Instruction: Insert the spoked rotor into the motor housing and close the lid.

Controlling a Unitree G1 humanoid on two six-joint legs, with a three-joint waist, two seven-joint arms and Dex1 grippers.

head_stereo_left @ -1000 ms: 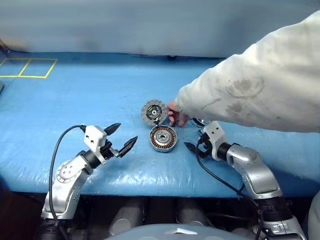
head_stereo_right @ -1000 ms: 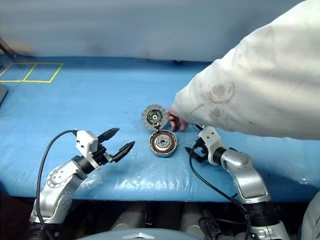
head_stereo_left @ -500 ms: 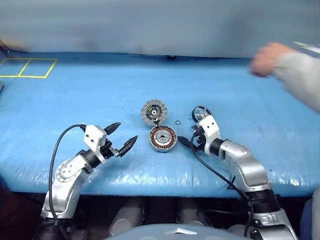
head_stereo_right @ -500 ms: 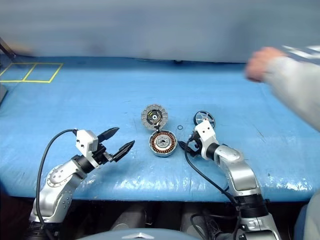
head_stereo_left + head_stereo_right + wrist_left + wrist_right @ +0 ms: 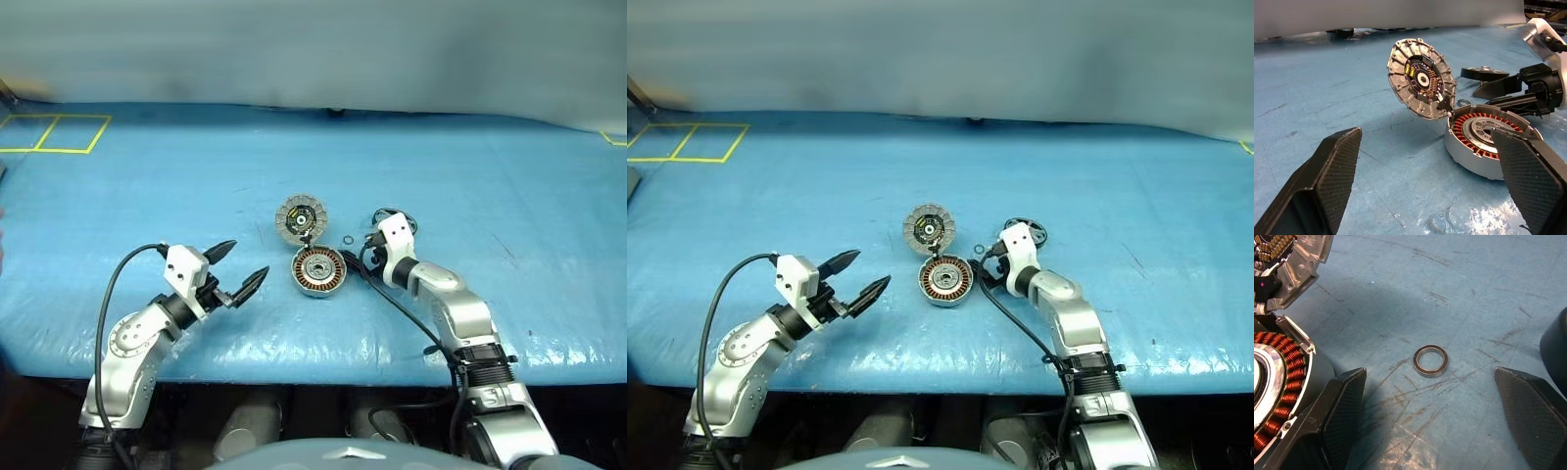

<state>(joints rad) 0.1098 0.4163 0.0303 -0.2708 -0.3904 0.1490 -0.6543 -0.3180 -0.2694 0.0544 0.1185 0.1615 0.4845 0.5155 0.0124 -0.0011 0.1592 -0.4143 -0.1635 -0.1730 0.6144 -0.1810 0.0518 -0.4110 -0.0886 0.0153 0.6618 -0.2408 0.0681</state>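
lid [image 5: 301, 217]: swung open so the motor housing [image 5: 319, 270] can take the spoked rotor [image 5: 1484, 73]
right gripper [image 5: 1432, 401]: wide open, empty (straddling a loose ring [image 5: 1430, 360])
left gripper [image 5: 239, 267]: open, empty, parked clear

No legible text, labels, brands or numbers on any surface. The lid [image 5: 1421, 79] carries small components at its centre, but any markings there are too small to read.

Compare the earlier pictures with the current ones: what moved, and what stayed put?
The person's arm that reached to the lid has withdrawn. The right hand advanced toward the motor housing, open, holding nothing. The left hand, housing, lid, small ring and spoked rotor stayed put.
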